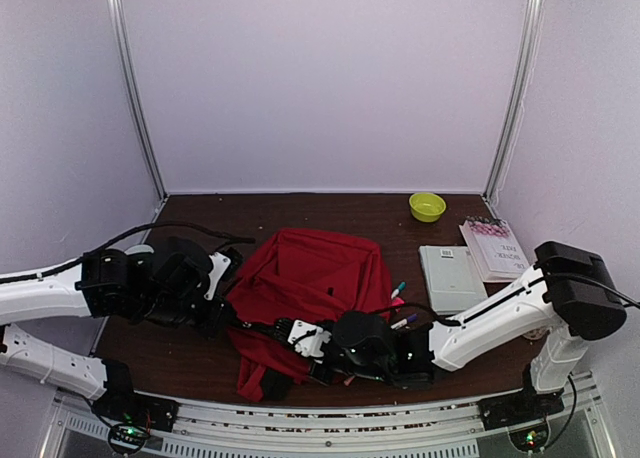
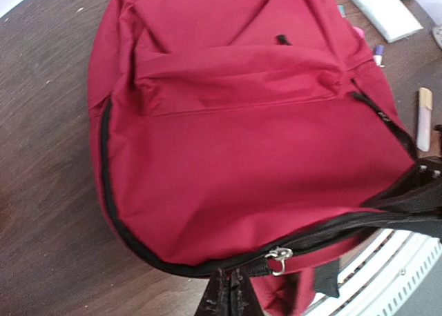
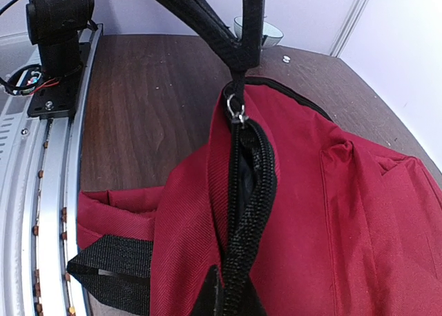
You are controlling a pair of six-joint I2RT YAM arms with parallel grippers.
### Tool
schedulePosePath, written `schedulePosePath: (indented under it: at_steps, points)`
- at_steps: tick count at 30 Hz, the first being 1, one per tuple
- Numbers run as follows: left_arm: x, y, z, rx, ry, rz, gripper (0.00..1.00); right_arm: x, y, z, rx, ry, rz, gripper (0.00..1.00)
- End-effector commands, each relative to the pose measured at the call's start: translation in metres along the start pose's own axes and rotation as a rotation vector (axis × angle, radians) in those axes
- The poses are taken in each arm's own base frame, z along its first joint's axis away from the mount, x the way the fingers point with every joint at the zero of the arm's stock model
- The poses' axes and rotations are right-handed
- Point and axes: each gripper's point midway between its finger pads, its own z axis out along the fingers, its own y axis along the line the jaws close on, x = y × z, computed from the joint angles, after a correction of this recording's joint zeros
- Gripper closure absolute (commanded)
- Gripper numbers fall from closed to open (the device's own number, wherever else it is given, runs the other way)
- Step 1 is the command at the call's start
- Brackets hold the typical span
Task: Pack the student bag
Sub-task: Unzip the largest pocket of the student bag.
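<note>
Evidently the student bag (image 1: 320,263) is soft and limp; take it at the zipper: your left gripper (image 2: 230,280) pinches the zipper seam beside the pull (image 2: 278,255), right gripper (image 3: 224,292) clamps the zipper seam (image 3: 250,192).

The student bag (image 1: 320,273) blocks the table's (image 1: 300,210) near middle, a notebook (image 1: 452,276) its right side; the far edge lies open.

The left arm (image 1: 45,296) and right arm (image 1: 490,326) have white links and bulky black joints. A black cable (image 1: 170,228) loops over the left arm. The left claw (image 2: 231,292) and right claw (image 3: 222,295) have black tips.
</note>
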Motion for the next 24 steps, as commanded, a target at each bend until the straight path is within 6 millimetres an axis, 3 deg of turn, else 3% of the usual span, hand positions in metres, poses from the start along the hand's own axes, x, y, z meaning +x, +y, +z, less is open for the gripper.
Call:
schedulePosePath:
  at_steps: [1,8,11,17,24]
  points:
    - [-0.012,0.027,-0.007,-0.106,-0.018,-0.06,1.0,0.005,0.003,-0.018,-0.032,-0.018,0.002,1.0]
    - [-0.006,0.085,-0.014,-0.272,0.01,-0.181,1.0,0.01,0.006,-0.024,-0.05,-0.021,0.011,1.0]
    - [-0.005,0.099,-0.014,-0.315,0.009,-0.218,1.0,0.01,0.005,-0.027,-0.053,-0.024,0.016,1.0]
    - [-0.021,0.071,-0.006,-0.15,-0.046,-0.172,1.0,0.011,0.0,-0.03,-0.026,-0.016,0.018,1.0]
    - [-0.03,0.049,-0.005,-0.024,-0.068,-0.124,1.0,-0.002,-0.008,-0.029,0.012,-0.033,0.04,0.85]
